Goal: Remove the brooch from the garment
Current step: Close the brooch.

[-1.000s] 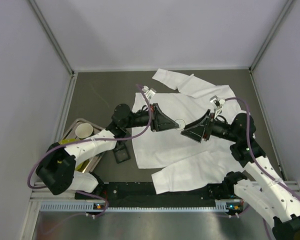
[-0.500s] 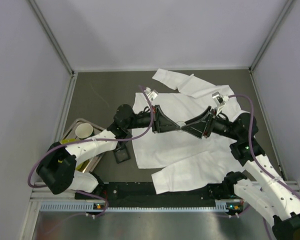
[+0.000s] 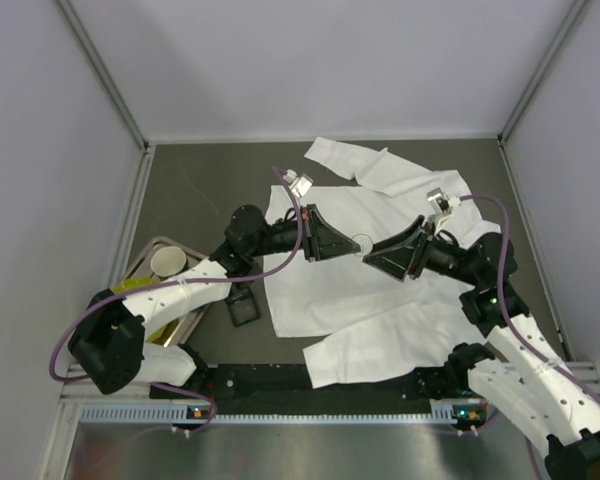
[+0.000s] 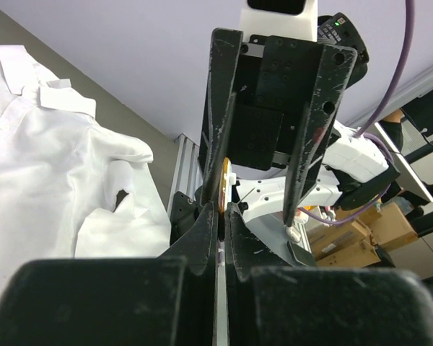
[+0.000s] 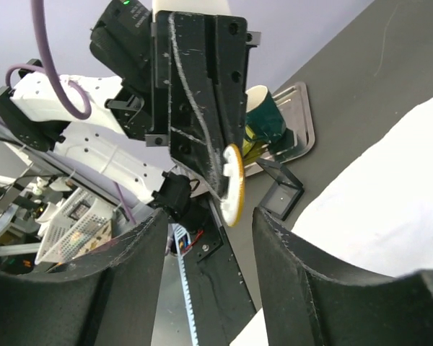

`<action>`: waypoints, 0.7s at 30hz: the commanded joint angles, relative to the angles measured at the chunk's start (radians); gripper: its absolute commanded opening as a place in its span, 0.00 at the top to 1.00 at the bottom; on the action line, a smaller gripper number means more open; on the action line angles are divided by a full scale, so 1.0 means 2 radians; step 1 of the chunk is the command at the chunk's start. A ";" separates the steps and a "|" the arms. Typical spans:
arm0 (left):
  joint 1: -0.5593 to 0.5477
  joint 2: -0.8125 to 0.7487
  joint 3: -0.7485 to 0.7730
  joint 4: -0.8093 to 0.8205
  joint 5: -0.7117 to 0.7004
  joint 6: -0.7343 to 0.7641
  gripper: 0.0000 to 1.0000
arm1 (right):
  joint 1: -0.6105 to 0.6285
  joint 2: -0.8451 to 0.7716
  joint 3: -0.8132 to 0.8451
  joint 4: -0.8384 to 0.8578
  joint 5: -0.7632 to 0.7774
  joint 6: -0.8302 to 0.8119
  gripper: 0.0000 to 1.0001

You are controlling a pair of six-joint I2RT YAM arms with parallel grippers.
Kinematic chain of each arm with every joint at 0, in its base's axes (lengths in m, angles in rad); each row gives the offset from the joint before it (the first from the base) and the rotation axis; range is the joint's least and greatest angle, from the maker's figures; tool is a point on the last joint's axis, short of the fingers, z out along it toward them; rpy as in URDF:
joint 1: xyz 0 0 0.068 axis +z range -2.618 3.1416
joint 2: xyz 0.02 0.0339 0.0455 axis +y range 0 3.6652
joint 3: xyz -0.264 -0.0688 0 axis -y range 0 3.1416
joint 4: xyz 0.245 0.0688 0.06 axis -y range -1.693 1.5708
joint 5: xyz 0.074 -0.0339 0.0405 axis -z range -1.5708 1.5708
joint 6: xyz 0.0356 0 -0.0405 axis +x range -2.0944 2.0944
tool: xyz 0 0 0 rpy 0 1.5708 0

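L tool [image 4: 221,211] clamped on flat round gold-rimmed brooch [image 5: 233,184]; R tool [image 3: 372,258] apart.

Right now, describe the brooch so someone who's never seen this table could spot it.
Find the big white shirt spread on the dark table; above its middle the left claw and right claw face tip to tip. Pinched in the left claw is the brooch: a round disc, white with a gold rim, the only round thing between them.
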 commanded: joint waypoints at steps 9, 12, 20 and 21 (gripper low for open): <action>-0.003 -0.017 0.013 0.027 0.007 -0.009 1.00 | -0.004 0.026 -0.007 0.088 0.017 0.028 0.62; -0.003 -0.017 0.014 0.029 0.007 -0.010 1.00 | -0.004 0.033 -0.008 0.100 0.014 0.035 0.64; -0.007 -0.042 0.018 -0.010 -0.012 0.022 1.00 | -0.004 0.025 -0.022 0.108 0.030 0.048 0.70; -0.011 -0.044 0.022 -0.024 -0.017 0.032 1.00 | -0.004 0.024 -0.029 0.114 0.034 0.052 0.71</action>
